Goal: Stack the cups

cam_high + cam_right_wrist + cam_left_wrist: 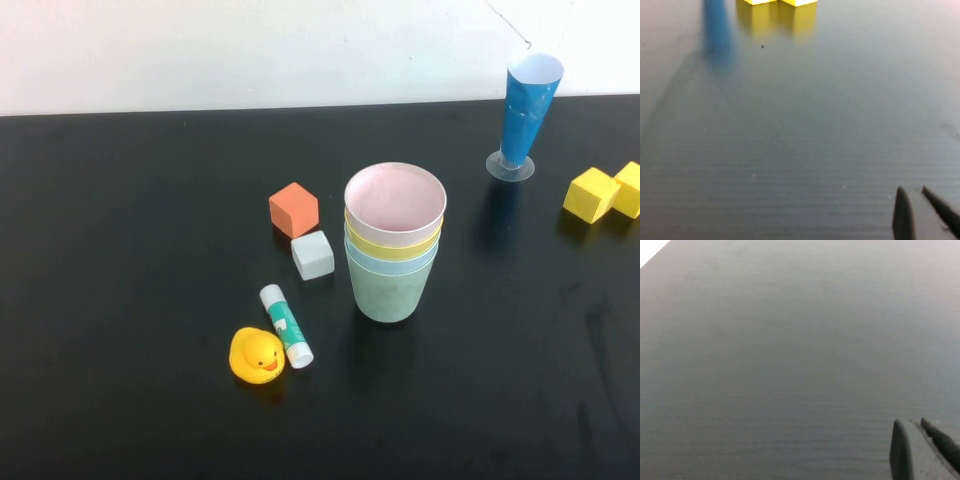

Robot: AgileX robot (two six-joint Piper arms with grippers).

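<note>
both grippers' fingers near-closed; 4 smooth tapered cups point(393, 240) seemingly nested.

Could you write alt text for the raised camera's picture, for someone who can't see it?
Four nested cups, pink on top, stand mid-table on a black table, beside an orange cube, grey cube, glue stick and rubber duck. No robot arm shows.

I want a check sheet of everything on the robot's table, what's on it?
Surface: black table, glossy.
Job's things: cups, pink, yellow, blue, green, nested in one upright stack.
Clutter: orange block, white block, glue stick, duck, blue cone, yellow blocks.
Grippers: left gripper and right gripper over bare table, holding nothing.
Cables: nothing seen.
Surroundings: white wall.
</note>
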